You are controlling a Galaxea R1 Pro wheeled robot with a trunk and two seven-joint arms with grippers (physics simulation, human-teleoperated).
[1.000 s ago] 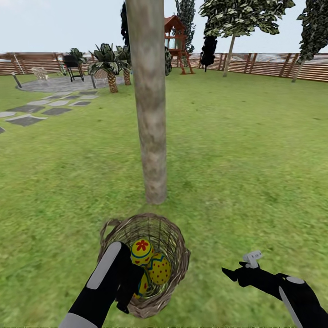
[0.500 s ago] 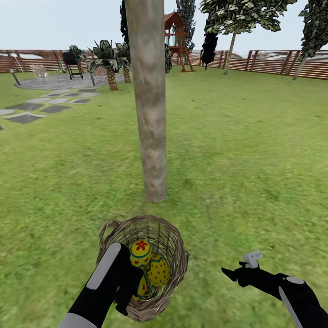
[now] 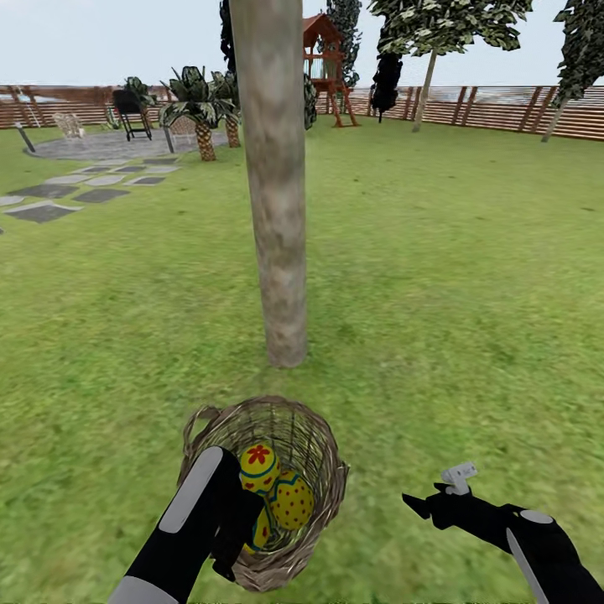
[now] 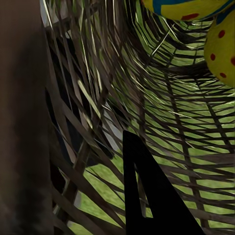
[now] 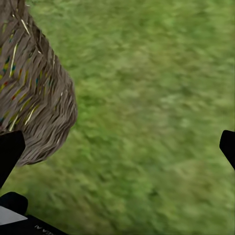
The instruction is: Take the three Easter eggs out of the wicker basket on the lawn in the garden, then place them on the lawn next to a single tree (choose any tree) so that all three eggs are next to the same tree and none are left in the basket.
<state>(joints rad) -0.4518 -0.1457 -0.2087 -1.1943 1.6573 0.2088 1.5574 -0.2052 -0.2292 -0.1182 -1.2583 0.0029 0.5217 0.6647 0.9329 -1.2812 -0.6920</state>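
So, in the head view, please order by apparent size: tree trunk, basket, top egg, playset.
1. Tree trunk
2. Basket
3. Playset, far off, so truly bigger than it looks
4. Top egg

My left gripper [image 3: 239, 533] is closed on the rim of the wicker basket [image 3: 323, 445], holding it up. Of the three Easter eggs [image 3: 277, 491], the lowest is mostly hidden behind the other two and the gripper. The tree [image 3: 275, 210] is cut off by the head view's top edge, crown unseen. In my right wrist view both fingertips run off the edges and the lawn [image 5: 156, 98] is blurred.
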